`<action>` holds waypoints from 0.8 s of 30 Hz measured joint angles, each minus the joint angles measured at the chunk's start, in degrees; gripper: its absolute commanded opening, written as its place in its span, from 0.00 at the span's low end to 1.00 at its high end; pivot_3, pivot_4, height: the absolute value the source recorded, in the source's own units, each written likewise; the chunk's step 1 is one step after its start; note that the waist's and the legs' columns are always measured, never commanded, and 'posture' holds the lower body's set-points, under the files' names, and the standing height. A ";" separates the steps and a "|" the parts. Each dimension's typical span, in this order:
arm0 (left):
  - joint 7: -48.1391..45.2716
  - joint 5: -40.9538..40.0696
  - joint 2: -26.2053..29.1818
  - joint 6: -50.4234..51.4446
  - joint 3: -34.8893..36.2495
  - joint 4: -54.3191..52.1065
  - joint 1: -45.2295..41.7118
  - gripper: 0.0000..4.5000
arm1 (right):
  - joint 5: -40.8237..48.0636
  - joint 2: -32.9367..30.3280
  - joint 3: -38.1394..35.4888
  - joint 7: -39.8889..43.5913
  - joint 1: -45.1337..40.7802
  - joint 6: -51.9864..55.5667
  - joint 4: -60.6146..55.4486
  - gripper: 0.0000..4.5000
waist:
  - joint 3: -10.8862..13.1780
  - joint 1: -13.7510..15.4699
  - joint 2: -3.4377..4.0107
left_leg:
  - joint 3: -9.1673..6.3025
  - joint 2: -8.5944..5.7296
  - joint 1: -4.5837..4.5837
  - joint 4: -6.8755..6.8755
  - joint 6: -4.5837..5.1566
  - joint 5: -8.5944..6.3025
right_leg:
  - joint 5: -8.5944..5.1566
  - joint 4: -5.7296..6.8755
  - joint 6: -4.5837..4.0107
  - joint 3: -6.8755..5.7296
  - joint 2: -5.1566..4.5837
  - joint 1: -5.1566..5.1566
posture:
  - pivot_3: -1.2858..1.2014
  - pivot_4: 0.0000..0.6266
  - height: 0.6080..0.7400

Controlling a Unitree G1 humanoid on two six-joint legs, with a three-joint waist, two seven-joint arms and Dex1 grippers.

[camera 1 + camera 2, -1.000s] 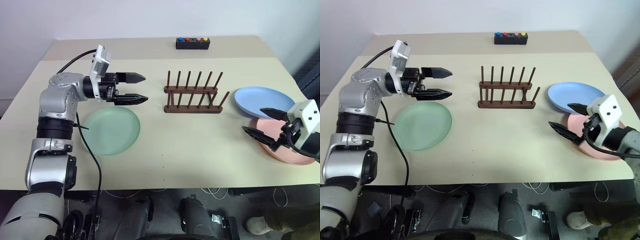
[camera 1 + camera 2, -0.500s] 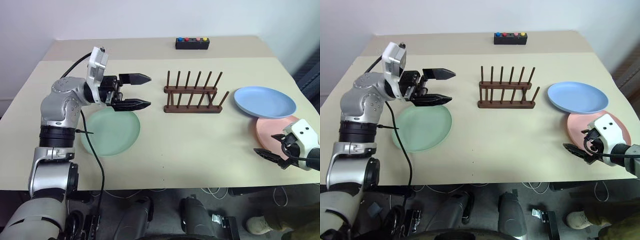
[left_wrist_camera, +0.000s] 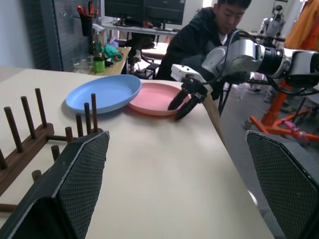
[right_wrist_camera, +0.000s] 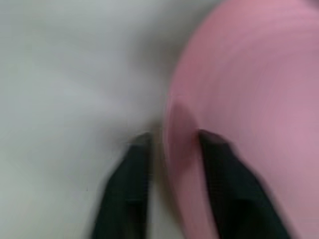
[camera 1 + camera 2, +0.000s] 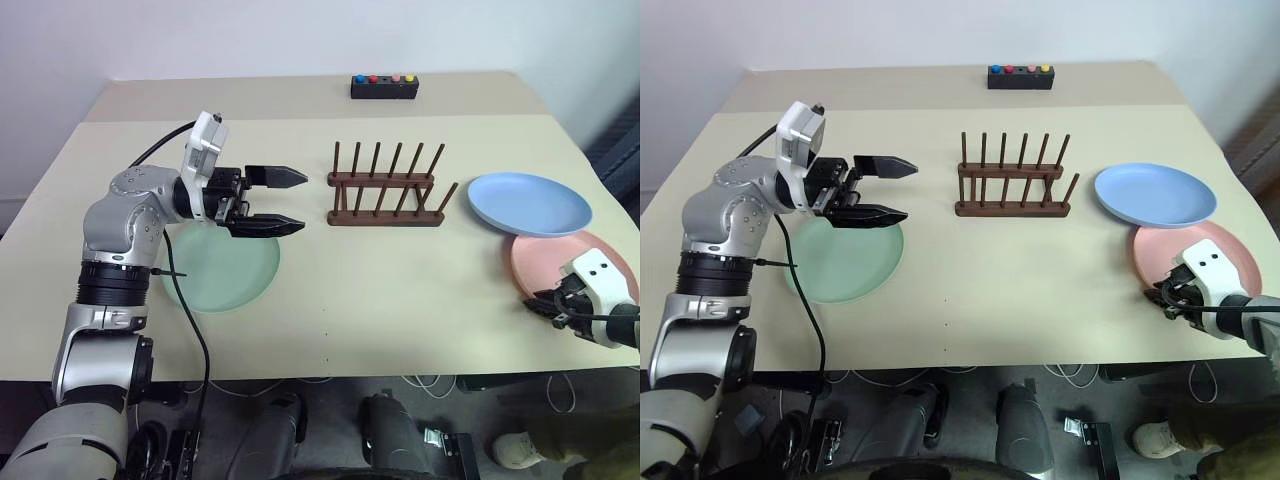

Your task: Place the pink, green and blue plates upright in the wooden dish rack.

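Pink plate pinched at its near rim

Pink plate [image 5: 1192, 258] lay flat at the table's [image 5: 1020, 290] right front corner, its far edge tucked under the blue plate [image 5: 1155, 194]. The right gripper [image 4: 169, 149] had one finger [image 4: 130, 164] outside the rim and the other finger [image 4: 219, 164] over the plate's inside face, closed down on that edge (whether the pinch was firm I cannot tell). The left gripper [image 5: 285, 200] hovered above the green plate [image 5: 222, 265], fingers spread wide and holding nothing. The wooden dish rack [image 5: 385, 190] stood empty mid-table, with the blue plate close beside its right end.

To do this step well, the right gripper would need a deep, square bite on the rim before lifting, then a slow tilt so the plate slid out from under the blue one without dragging it. The plate should be vertical before it reached the pegs.
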 measured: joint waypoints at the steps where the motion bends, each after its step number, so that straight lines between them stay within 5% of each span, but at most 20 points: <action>1: 0.04 0.00 0.00 -0.02 -0.01 0.00 0.00 1.00 | -0.64 -0.69 -0.01 -0.07 0.04 -0.66 -0.24 0.01 | -0.01 -0.05 -0.02 | 0.00 0.01 0.00 0.01 0.00 0.00 | 0.00 0.00 0.00 0.00 0.01 0.01 | 0.52 0.24 1.00; 17: 0.31 0.07 -0.42 -1.67 -0.29 0.58 0.02 1.00 | -2.27 -8.78 -8.99 6.85 6.91 2.17 -4.40 0.01 | -0.02 0.34 -0.01 | 0.04 0.00 0.01 0.00 0.06 -0.04 | 0.00 -0.08 0.01 -0.02 -0.01 0.04 | 0.52 0.24 1.00; 24: 0.44 0.13 -1.03 -2.54 -0.39 1.61 0.03 1.00 | 2.19 -11.85 -20.31 20.78 11.82 8.32 -11.67 0.01 | 0.00 0.15 0.01 | 0.07 0.03 0.00 -0.01 0.08 -0.06 | -0.01 -0.09 0.02 -0.03 0.00 0.04 | 0.52 0.24 1.00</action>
